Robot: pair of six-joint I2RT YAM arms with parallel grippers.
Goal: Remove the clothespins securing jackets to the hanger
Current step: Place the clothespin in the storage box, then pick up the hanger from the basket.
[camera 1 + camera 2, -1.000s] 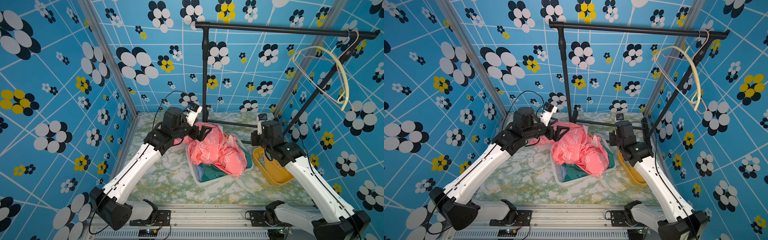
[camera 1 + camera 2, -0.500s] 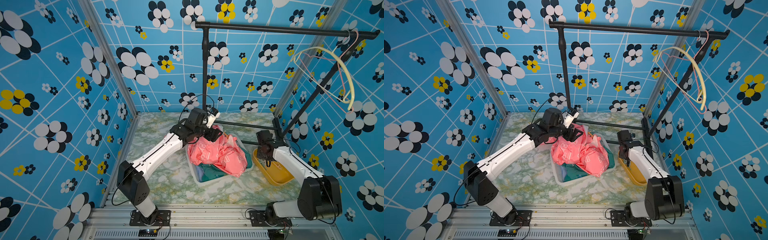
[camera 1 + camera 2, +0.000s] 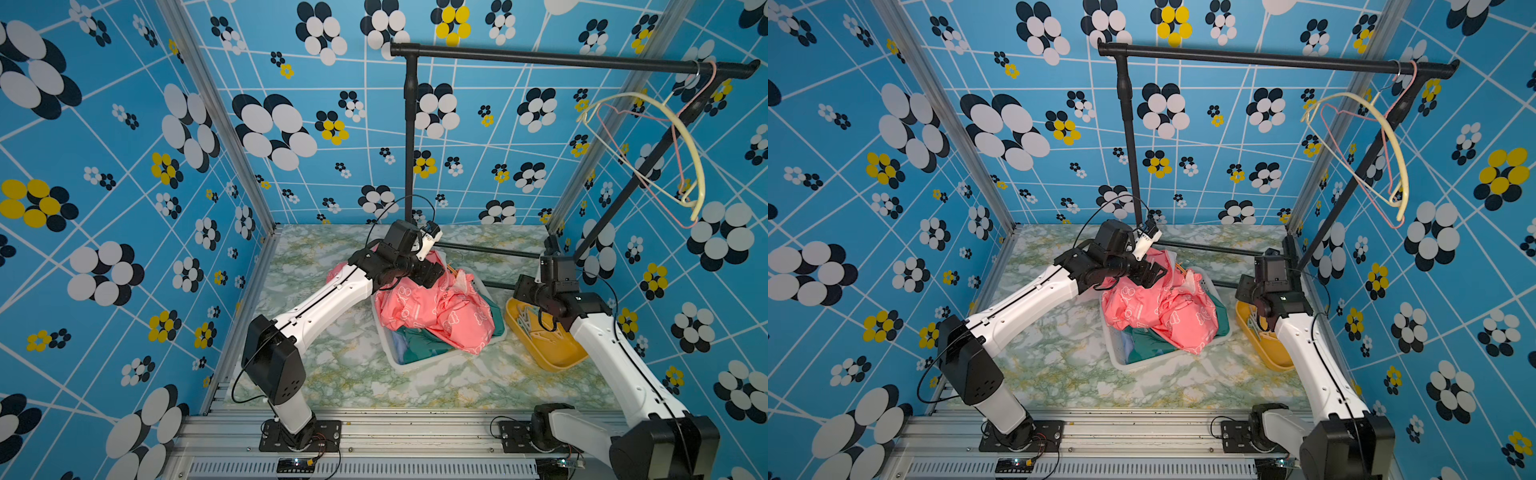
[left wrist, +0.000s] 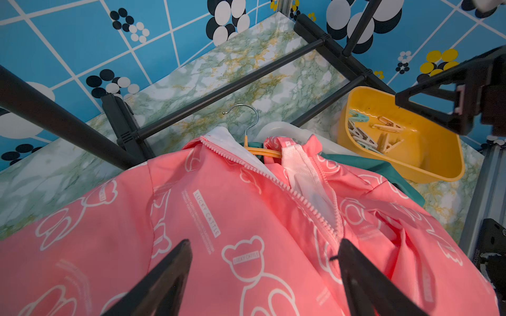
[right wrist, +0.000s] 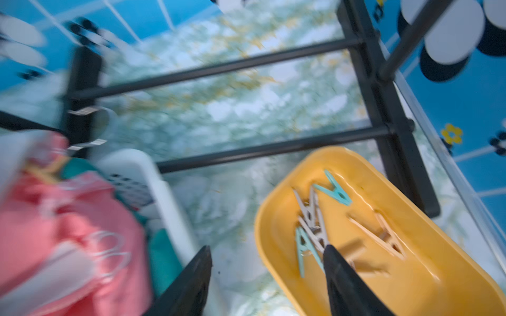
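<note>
Left pincer [image 4: 264, 242] and right pincer [image 5: 267, 247] gape empty; clothespins [image 5: 312, 219] lie flat, pointing assorted ways.

Robot test booth; flower-print walls [image 3: 124, 166]; aluminium frame [image 3: 395, 428]; marbled tabletop [image 3: 340, 365]

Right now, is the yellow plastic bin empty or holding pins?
Not empty. The yellow plastic bin holds several loose clothespins, tan, grey and pale green, seen in both wrist views.

The jackets [image 3: 436, 307] lie in a basket [image 3: 419, 362] on the table [image 3: 332, 365], a tub [image 3: 552, 359] of clothespins [image 4: 367, 136] just to its right. The rack [image 3: 540, 61] stands behind, hangers [image 3: 681, 137] on its bar.
</note>
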